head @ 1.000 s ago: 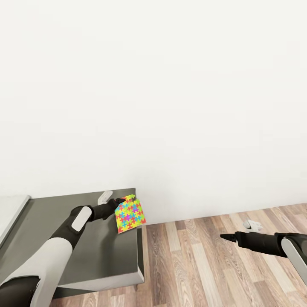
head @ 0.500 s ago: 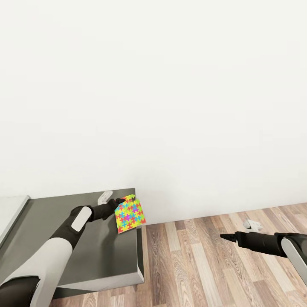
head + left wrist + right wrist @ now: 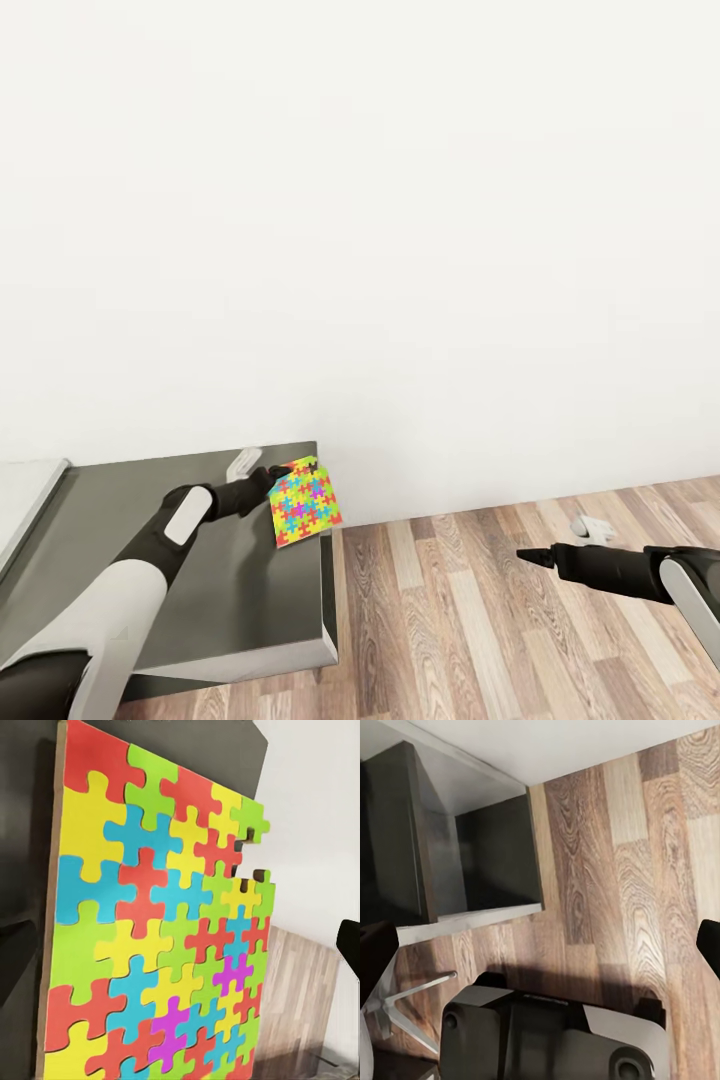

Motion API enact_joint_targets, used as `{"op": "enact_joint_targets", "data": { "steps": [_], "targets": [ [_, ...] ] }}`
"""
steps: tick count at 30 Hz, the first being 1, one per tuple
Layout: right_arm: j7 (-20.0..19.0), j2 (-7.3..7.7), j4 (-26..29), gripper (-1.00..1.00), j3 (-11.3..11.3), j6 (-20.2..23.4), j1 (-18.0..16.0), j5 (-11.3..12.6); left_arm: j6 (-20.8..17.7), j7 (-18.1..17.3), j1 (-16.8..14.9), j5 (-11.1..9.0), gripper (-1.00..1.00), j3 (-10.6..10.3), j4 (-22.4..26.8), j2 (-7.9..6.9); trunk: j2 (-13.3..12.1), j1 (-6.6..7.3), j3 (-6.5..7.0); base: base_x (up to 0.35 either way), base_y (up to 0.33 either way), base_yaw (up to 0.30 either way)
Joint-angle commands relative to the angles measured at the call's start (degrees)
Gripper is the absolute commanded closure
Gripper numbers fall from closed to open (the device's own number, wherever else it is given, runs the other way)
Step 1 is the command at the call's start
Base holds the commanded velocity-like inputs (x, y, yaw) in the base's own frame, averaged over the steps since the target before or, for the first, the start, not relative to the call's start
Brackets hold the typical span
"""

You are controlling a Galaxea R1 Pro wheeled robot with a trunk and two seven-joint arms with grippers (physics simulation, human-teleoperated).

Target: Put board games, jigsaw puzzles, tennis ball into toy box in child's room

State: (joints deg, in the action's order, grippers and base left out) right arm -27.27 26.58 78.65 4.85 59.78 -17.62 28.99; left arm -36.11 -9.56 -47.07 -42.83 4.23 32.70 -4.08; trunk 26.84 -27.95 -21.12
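Home room (simulated): wood-plank floor (image 3: pixel 470 620), desk (image 3: pixel 250 590).

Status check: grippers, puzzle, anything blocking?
Left gripper at puzzle on table corner, grip unclear. Right gripper over floor, apparently empty. No obstruction seen.

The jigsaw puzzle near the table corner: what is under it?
The jigsaw puzzle lies over the dark table top at its far right corner, one edge overhanging the wood floor. The left gripper is at its left edge.

The dark grey table (image 3: pixel 240 590) carries a jigsaw puzzle (image 3: pixel 306 501) overhanging its far corner.
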Motion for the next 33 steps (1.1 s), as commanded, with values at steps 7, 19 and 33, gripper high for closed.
{"op": "enact_joint_targets", "data": {
  "steps": [7, 19, 33],
  "targets": [
    [-0.77, -0.09, -0.57, -1.00, 0.03, 0.22, -0.02, -0.54, -0.53, -1.04, 2.17, -1.11, -1.00, 5.91, 0.45, -2.58, 0.09, -0.03, -0.09, 0.000, 0.000, 0.000],
    [-1.12, -0.20, -0.84, -1.00, -0.06, -1.14, 0.05, -0.52, -3.43, -11.35, 6.46, -2.45, -1.00, 15.07, 3.23, -6.19, 0.09, -0.03, -0.09, 0.000, 0.000, 0.000],
    [-1.26, -0.60, -2.78, -1.00, -0.16, -1.81, -3.54, -0.52, -12.73, -21.97, 10.72, -2.63, -1.00, 16.41, 16.06, -7.37, 0.09, -0.03, -0.09, 0.000, 0.000, 0.000]
  ]
}}
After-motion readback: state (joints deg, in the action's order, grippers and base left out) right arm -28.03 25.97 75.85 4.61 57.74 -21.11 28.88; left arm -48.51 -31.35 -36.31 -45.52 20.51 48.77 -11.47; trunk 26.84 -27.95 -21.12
